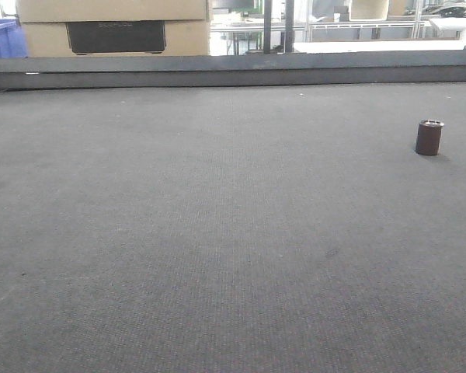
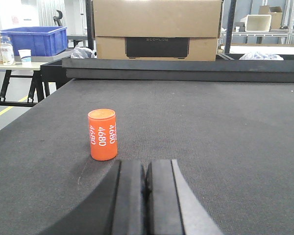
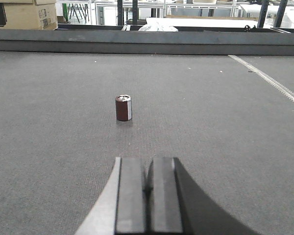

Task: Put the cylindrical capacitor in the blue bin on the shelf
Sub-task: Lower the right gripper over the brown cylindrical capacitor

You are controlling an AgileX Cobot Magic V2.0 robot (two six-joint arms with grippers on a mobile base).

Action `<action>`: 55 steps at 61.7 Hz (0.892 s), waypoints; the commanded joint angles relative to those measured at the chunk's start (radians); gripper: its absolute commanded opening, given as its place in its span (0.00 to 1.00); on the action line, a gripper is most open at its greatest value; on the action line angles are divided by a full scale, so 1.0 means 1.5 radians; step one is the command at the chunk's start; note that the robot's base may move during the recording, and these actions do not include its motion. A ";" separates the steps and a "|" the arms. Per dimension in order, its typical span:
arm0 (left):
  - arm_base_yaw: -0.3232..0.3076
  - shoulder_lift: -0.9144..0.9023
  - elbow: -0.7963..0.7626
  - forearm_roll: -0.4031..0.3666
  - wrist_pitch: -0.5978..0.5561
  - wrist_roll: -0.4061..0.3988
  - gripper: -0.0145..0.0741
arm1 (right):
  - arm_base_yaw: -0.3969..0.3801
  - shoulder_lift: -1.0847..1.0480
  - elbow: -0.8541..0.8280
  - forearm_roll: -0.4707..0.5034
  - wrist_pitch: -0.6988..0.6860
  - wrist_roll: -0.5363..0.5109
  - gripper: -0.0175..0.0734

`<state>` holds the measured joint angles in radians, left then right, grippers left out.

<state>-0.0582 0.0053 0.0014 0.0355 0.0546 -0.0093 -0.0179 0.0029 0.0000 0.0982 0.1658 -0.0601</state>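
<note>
The cylindrical capacitor is a small dark brown cylinder with a greyish top. It stands upright on the dark mat, at the right in the front view. In the right wrist view the capacitor is ahead of my right gripper and slightly to its left, well apart from it. The right gripper is shut with nothing in it. My left gripper is shut too, holding nothing, low over the mat. Neither gripper shows in the front view. The shelf with its blue bin is in view at the far left.
An orange cylinder marked 4680 stands just ahead-left of the left gripper. A dark raised rail bounds the mat's far side, with a cardboard box behind it. A blue crate sits on a side table far left.
</note>
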 commanded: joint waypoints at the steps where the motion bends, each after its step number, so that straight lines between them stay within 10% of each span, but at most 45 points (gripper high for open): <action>1: 0.003 -0.004 -0.001 -0.003 -0.013 -0.002 0.04 | 0.002 -0.002 0.000 -0.005 -0.016 -0.001 0.02; 55: 0.003 -0.004 -0.001 -0.009 -0.126 -0.002 0.04 | 0.001 -0.002 0.000 -0.006 -0.106 -0.001 0.02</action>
<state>-0.0582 0.0053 0.0014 0.0311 -0.0584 -0.0093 -0.0179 0.0029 -0.0006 0.0982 0.0975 -0.0601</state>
